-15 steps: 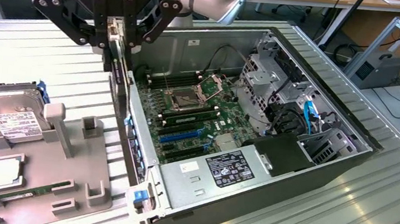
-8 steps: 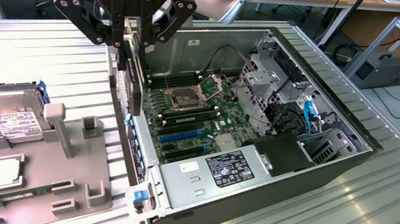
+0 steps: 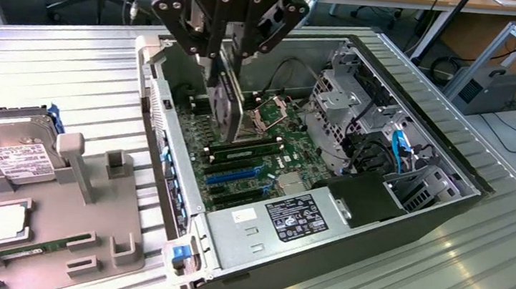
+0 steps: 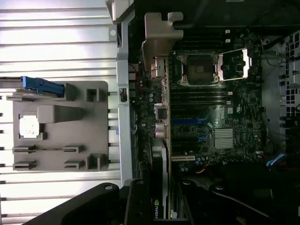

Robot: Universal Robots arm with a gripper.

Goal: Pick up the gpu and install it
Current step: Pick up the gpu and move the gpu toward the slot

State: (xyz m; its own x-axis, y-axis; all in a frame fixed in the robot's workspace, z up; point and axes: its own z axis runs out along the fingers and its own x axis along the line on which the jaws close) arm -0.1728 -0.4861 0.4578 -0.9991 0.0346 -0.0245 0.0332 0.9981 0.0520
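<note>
1. The black Robotiq claw [image 3: 227, 56] is clamped on the gpu [image 3: 227, 105], a flat rectangular card with a green circuit board, black cooler face and silver metal end bracket. The card hangs on edge from the jaws.
2. The gpu is held above the open grey metal computer case [image 3: 443, 207], over the green motherboard [image 3: 271, 157] and close to the case's rear wall. Its lower edge does not touch a slot.
3. In the wrist view the gpu [image 4: 159, 159] appears edge-on, running along the board's slot side.
4. Judged from its build, the card is stiff, fairly light and fragile.
5. Its plain upper edge and cooler face look the safest hold, clear of contacts and components.
6. The case stands on the ribbed grey metal counter [image 3: 55, 73].
</note>
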